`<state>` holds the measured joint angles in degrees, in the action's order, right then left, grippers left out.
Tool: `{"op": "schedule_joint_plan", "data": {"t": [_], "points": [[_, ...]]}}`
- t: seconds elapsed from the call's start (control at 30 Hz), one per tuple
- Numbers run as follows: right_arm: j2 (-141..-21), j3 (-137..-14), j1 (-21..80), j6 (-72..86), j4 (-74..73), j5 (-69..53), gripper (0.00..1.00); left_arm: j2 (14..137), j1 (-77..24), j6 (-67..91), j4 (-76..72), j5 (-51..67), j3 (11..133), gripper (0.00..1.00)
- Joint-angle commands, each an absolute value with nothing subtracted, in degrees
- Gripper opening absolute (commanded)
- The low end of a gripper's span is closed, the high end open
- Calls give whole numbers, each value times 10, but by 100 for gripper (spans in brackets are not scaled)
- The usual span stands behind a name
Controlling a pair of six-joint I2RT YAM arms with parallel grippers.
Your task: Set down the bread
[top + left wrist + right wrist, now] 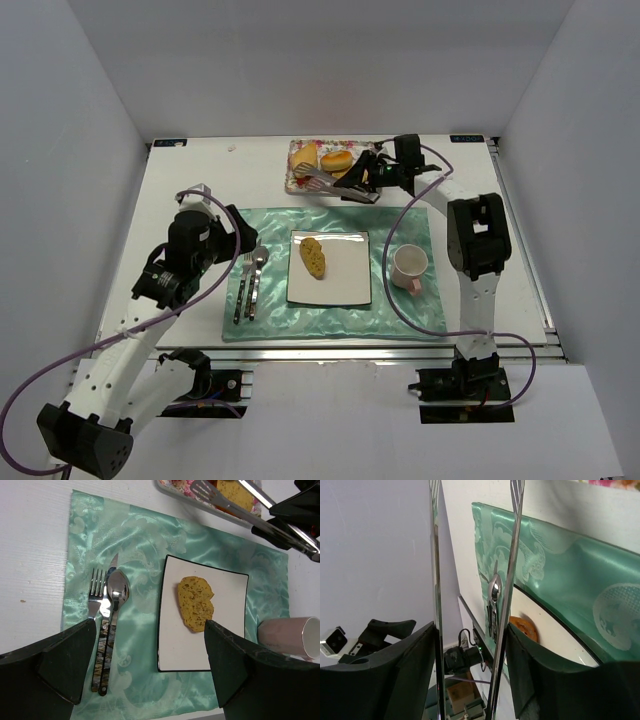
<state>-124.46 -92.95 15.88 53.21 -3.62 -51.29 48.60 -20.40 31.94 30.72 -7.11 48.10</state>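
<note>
A slice of yellow bread (313, 257) lies on the white square plate (345, 290) in the middle of the green placemat (270, 330); it also shows in the left wrist view (196, 603). My right gripper (372, 176) holds metal tongs (328, 182), whose tips hang open and empty over the near edge of the floral tray (293, 182). In the right wrist view the two tong arms (512, 555) run up between my fingers (540, 665). The tray holds a bread piece (305, 157) and a round bun (336, 160). My left gripper (240, 236) is open and empty, above the placemat's left part.
A fork, knife and spoon (250, 283) lie left of the plate, seen also in the left wrist view (105, 630). A pink cup (409, 266) stands right of the plate. White walls close in the table on three sides.
</note>
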Motion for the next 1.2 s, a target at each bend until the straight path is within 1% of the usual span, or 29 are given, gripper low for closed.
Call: {"op": "schedule_joint_plan", "data": {"t": [0.0,0.2,0.5,0.67,0.77,0.87,0.9,0.97,1.0,1.03,1.07,1.17], "points": [[-1259,-975,161,550,-7,-514,60,491,-201,311,295,-73,497,98],[-1294,-1009,163,562,-13,-492,60,492,-201,312,296,-72,497,98],[-1309,-1007,164,595,-6,-488,58,497,-201,311,310,-76,512,98],[-1331,-1031,168,610,19,-480,57,505,-201,312,311,-72,517,98],[-1345,-1046,170,617,25,-471,54,506,-201,312,316,-72,521,98],[-1352,-1049,170,620,29,-461,45,505,-201,314,317,-74,521,98],[-1350,-1048,170,619,29,-461,35,504,-201,316,318,-75,521,98],[-1347,-1041,166,616,40,-471,25,503,-201,316,316,-76,521,98],[-1340,-1034,165,615,46,-475,16,500,-202,318,316,-76,521,98],[-1337,-1032,163,608,51,-485,14,500,-201,320,314,-76,519,98],[-1329,-1034,160,601,56,-490,8,498,-201,322,310,-76,516,98],[-1303,-1037,151,566,52,-513,5,490,-201,324,302,-76,509,98]]}}
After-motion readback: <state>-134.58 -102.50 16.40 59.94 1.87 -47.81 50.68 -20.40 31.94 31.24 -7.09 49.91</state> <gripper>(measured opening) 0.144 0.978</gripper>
